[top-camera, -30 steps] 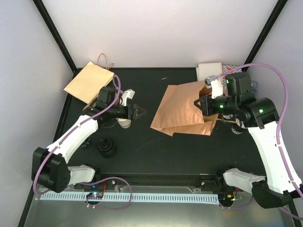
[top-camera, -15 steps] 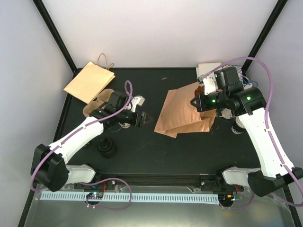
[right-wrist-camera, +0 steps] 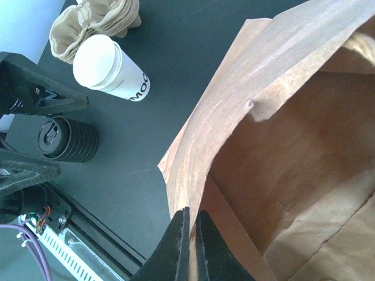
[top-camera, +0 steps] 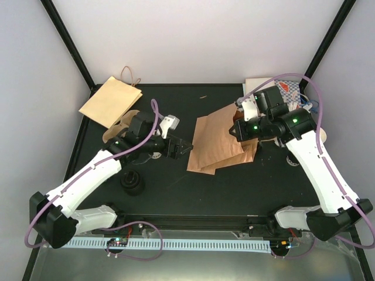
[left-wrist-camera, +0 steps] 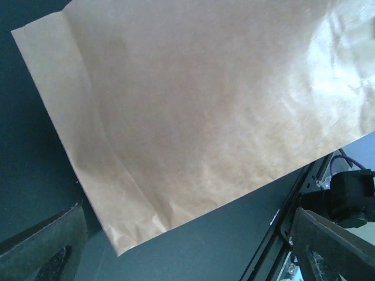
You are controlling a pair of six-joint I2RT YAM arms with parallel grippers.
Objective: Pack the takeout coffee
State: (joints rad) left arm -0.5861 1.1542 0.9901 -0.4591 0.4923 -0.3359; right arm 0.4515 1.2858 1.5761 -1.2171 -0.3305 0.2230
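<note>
The takeout coffee [right-wrist-camera: 111, 67], a small white cup with a white top and dark print, stands on the black table beside the cardboard carrier. In the top view my left arm covers most of it. My right gripper [right-wrist-camera: 188, 216] is shut on the rim of the brown paper bag [right-wrist-camera: 281, 146] and holds its mouth open; both also show in the top view, gripper [top-camera: 234, 130] and bag [top-camera: 218, 143]. My left gripper [top-camera: 186, 148] is open and empty, just left of the bag. In its wrist view the bag [left-wrist-camera: 205, 99] fills the frame, and the gripper [left-wrist-camera: 187, 234] hovers over its lower corner.
A black ridged cylinder [top-camera: 132, 182] stands near the left arm. The brown moulded carrier [right-wrist-camera: 96, 20] lies behind the cup. A flat paper bag [top-camera: 111, 99] lies at the back left. A white box [top-camera: 261, 86] sits at the back right.
My left gripper has moved right, away from the cup and up to the bag's left edge. My right gripper has moved slightly left and down, dragging the bag leftward.
</note>
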